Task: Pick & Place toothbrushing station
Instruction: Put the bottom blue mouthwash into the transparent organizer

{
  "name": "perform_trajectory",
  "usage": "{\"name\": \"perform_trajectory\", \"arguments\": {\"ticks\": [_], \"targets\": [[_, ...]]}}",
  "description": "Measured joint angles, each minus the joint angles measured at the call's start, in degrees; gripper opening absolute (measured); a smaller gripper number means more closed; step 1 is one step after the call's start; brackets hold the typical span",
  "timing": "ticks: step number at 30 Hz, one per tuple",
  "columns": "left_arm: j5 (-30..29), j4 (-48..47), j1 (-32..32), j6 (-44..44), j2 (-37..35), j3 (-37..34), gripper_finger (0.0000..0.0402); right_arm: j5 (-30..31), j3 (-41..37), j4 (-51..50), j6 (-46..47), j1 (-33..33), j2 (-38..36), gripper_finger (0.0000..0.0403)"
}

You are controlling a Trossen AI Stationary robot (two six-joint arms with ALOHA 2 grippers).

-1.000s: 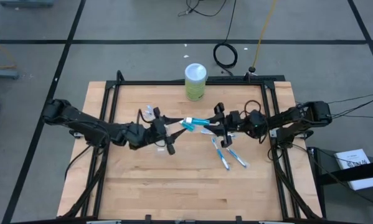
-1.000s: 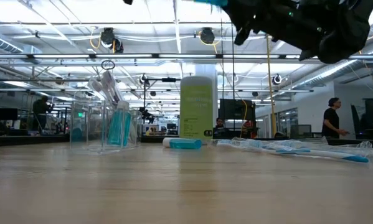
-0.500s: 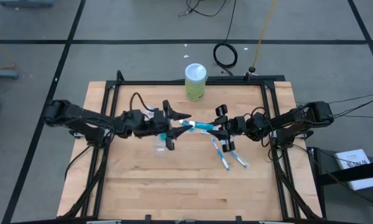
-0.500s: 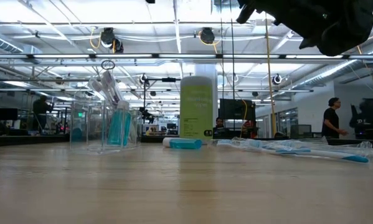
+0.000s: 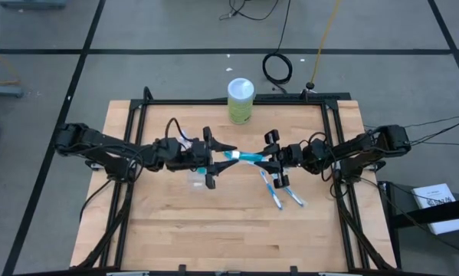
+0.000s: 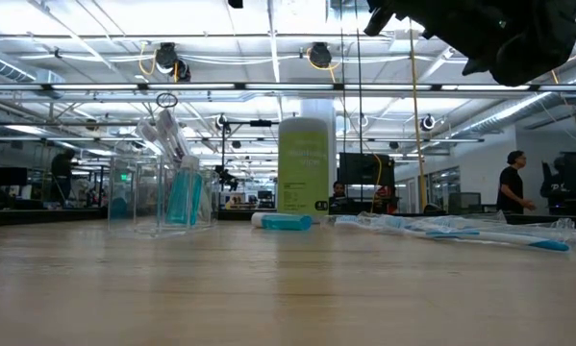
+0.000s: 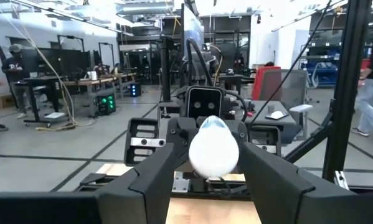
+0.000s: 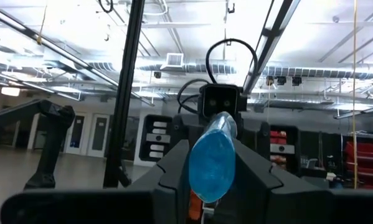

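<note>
A teal tube (image 5: 244,156) with a white cap hangs in the air over the table's middle, with my right gripper (image 5: 263,159) shut on it. My left gripper (image 5: 221,153) faces it from the left and is open, its fingers on either side of the white cap (image 7: 213,147). The clear cup (image 6: 162,197) stands on the table with toothbrushes and a teal tube upright in it. Two toothbrushes (image 5: 281,192) lie flat to the right of the middle. Another teal tube (image 6: 286,221) lies in front of the green canister (image 6: 304,168). My right gripper pinches the tube's teal body (image 8: 212,163) between its two fingers, coming from the table's right and lying along the tube. The tube sticks out toward the table's left, cap end first, lifted clear of the table. Whether my left gripper touches the cap, I cannot tell.
The green canister (image 5: 240,100) with its white lid stands at the table's far edge. A black frame (image 5: 214,102) runs around the table top. The near half of the wooden table (image 5: 214,230) is bare. People move in the room beyond.
My left gripper has turned level until it faces the tube's cap end, with its fingers now around the cap. My right gripper has risen a little with the tube.
</note>
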Motion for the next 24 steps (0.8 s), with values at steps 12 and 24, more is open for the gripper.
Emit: {"name": "perform_trajectory", "arguments": {"ticks": [12, 24], "targets": [[2.66, 0.86, 0.01, 0.75, 0.0, -0.02, 0.014, 0.15, 0.0, -0.86, 0.1, 0.02, 0.0, 0.0077], [1.65, -0.85, -0.06, 0.23, -0.65, -0.02, 0.0096, 0.36, 0.0, -2.62, 0.94, -0.12, -0.11, 0.0105]]}}
